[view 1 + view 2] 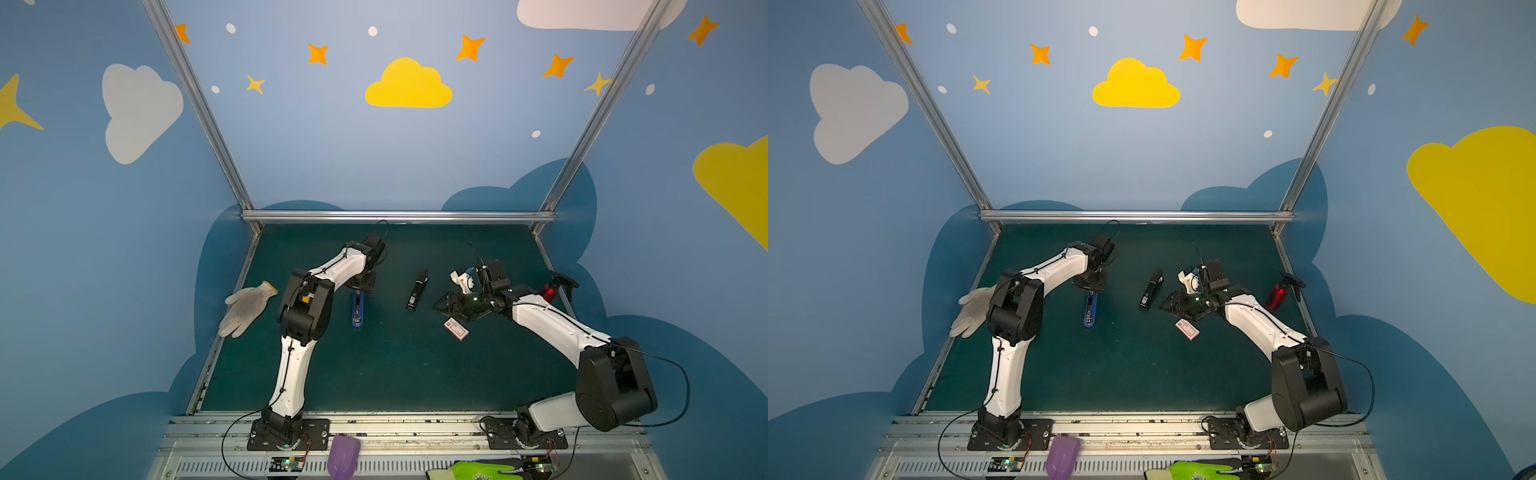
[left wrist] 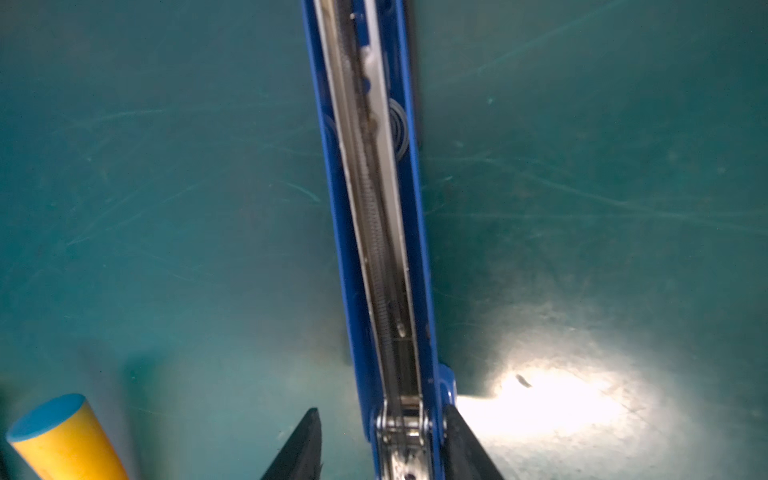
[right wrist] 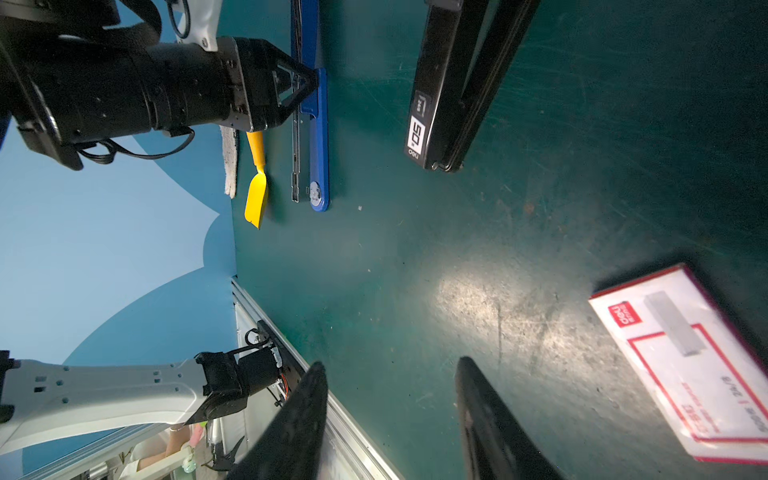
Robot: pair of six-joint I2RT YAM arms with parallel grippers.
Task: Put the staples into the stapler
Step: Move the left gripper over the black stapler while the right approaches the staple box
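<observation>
While left hand (image 2: 382, 409) straddles blue stapler (image 2: 376, 249) at hinge end, unclenched — right hand (image 3: 392, 361) hovers released near staple box (image 3: 685, 365).

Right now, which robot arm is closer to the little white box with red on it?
Right. The right arm's fingers hover just beside the staple box; the left arm's fingers are far off, astride the blue stapler.

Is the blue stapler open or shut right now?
Open: the blue stapler lies unfolded flat, its inner spring and metal channel exposed in the left wrist view.
</observation>
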